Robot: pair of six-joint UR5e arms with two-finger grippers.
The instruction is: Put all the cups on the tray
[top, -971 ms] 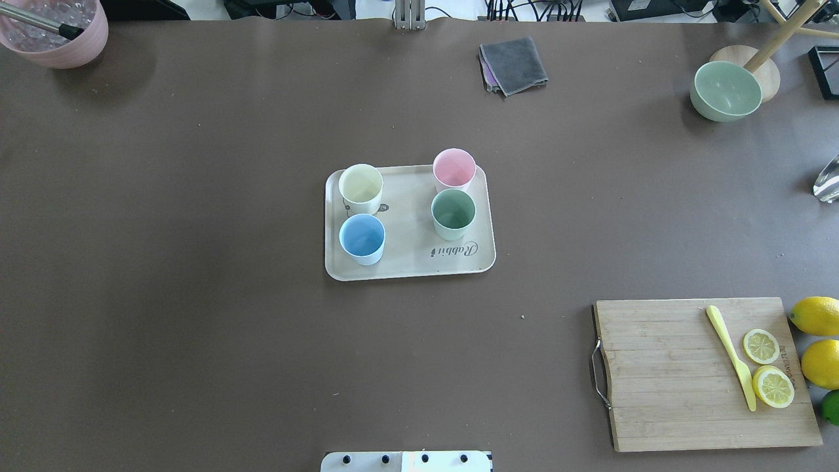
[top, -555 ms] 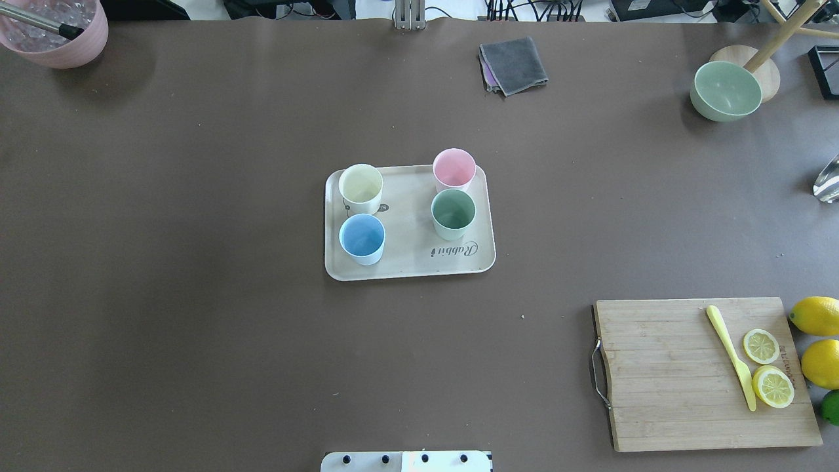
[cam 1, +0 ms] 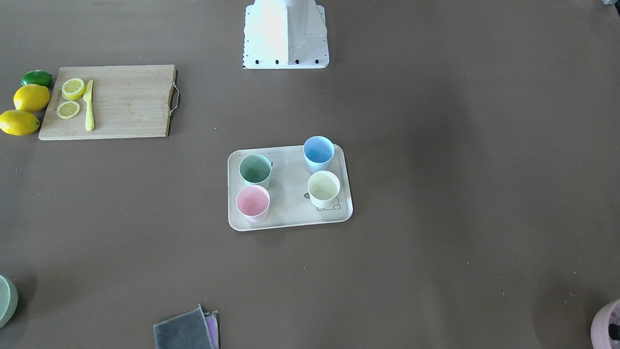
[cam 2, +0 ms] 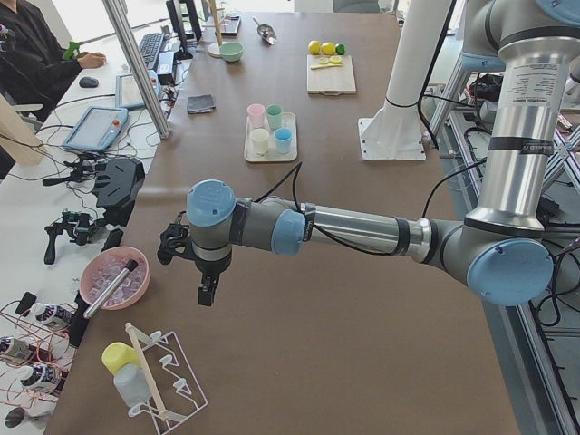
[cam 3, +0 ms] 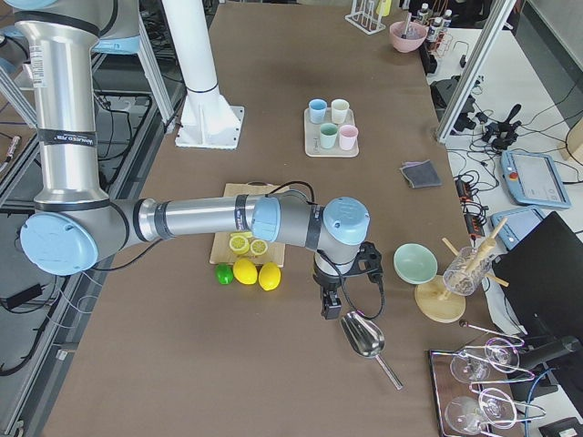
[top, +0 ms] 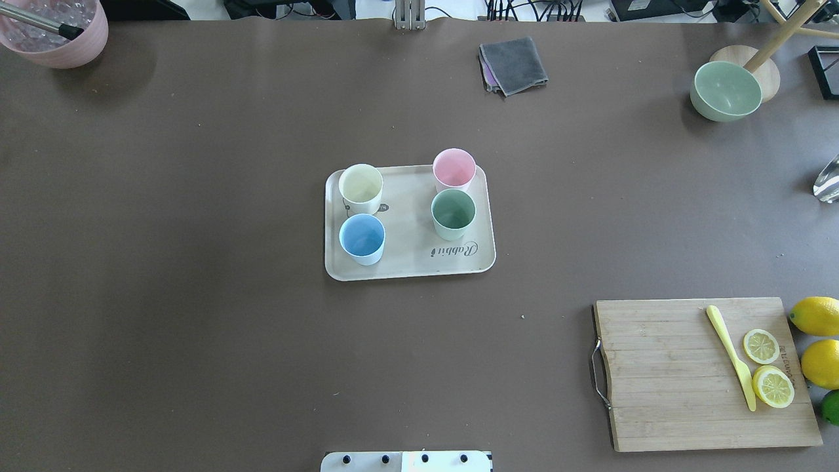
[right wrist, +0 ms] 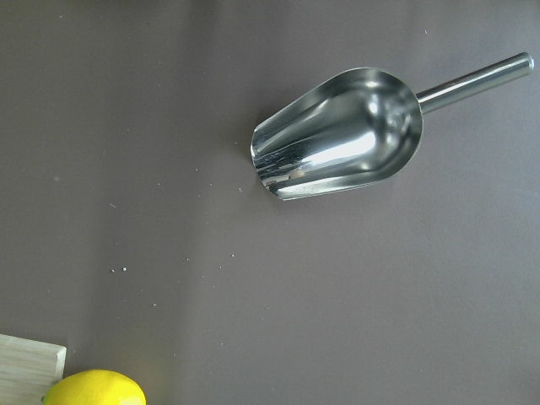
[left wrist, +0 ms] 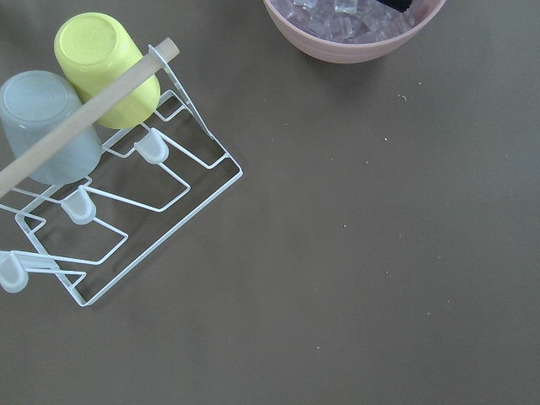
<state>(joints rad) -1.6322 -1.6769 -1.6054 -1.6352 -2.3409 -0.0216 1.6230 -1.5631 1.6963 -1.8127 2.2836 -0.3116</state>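
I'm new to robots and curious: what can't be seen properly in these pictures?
Left pincer, right pincer: side views only, too edge-on to tell open or shut.
Rabbit drawing: overhead view, partly covered by cream cup.
Lime: overhead view, cut off by right edge.
Green bowl: front-facing view, cut off by left edge.

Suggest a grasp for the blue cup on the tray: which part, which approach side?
Likely the rim of the blue cup, from straight above: it stands upright with its mouth open. Pinch the wall on the robot-facing side, one finger inside; the cream cup stands close on the far side, and the near side is free.
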